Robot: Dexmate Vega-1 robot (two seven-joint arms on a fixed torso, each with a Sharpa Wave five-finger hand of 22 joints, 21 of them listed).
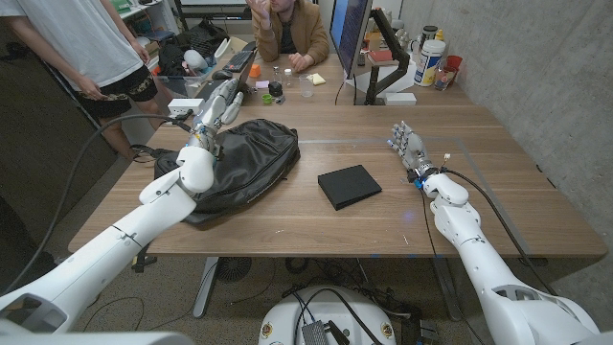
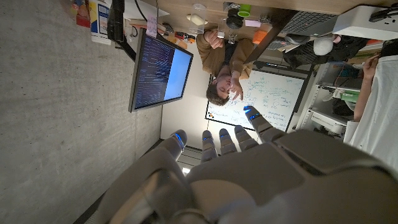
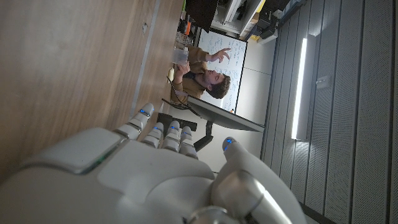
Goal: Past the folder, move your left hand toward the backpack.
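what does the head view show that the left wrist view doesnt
Head view alone: the black backpack under the left hand, the black folder lying apart on the wooden table, and the right hand empty, fingers up. Left wrist view alone: a whiteboard behind the seated person. Both: the left hand, that person and the monitor.

Monitor: lines of small text on a dark screen, too fine to read.
Whiteboard: handwritten marks and sketches, none legible.
Bottles at the far right of the table: labels with print too small to make out.
Folder: plain black, no lettering visible.
Backpack: no brand or tag that can be read.
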